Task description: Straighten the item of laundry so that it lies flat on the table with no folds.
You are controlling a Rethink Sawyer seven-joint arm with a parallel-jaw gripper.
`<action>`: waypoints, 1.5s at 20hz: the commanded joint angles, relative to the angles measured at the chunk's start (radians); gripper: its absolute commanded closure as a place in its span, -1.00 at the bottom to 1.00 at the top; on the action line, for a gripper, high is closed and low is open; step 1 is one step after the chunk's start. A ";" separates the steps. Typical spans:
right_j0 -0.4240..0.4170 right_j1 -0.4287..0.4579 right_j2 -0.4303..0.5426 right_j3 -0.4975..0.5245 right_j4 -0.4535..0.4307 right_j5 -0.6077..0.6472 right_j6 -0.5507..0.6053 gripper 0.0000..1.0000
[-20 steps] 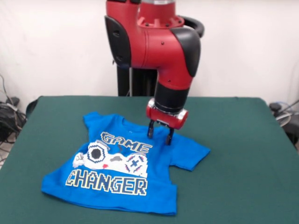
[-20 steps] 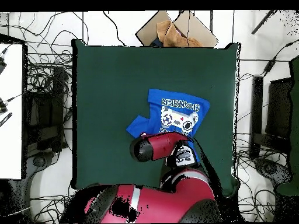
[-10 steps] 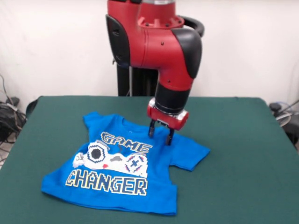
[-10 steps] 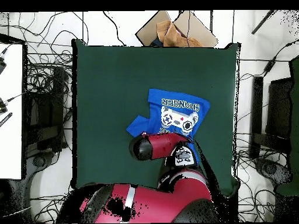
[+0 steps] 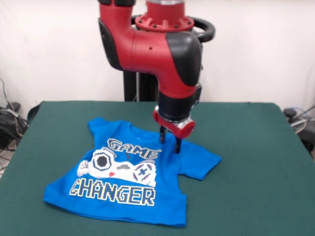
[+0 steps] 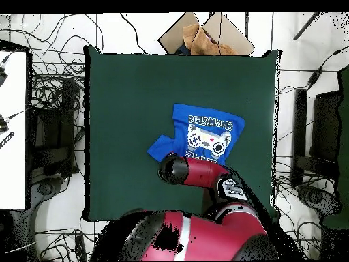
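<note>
The item of laundry is a bright blue T-shirt lying print up on the green table, its hem toward the near edge. Its right-hand sleeve is spread out, while the left-hand sleeve looks short and tucked. My gripper hangs over the shoulder beside the collar. It is open, with nothing between the fingers, whose tips are close to the cloth. In the overhead view the shirt lies right of the middle of the table, and the arm hides the gripper and the shirt's near part.
Brown cardboard and paper lie beyond the table's far edge in the overhead view. Cables ring the table on all sides, and a white surface stands at the left. Dark gear sits off the table's left side in the front view.
The arm's upper links have swung to the left in the front view and the wrist has turned a little. The gripper stays over the same shoulder, and the shirt has not moved.
</note>
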 commanded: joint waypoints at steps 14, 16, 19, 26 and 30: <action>-0.142 0.449 0.447 0.146 0.150 -0.257 0.139 -1.00; -0.142 0.445 0.455 0.151 0.145 -0.265 0.146 -1.00; -0.143 0.431 0.469 0.169 0.159 -0.262 0.170 -1.00; -0.215 0.484 0.524 0.181 0.194 -0.213 0.162 -1.00; -0.181 0.470 0.507 0.171 0.245 -0.180 0.199 -1.00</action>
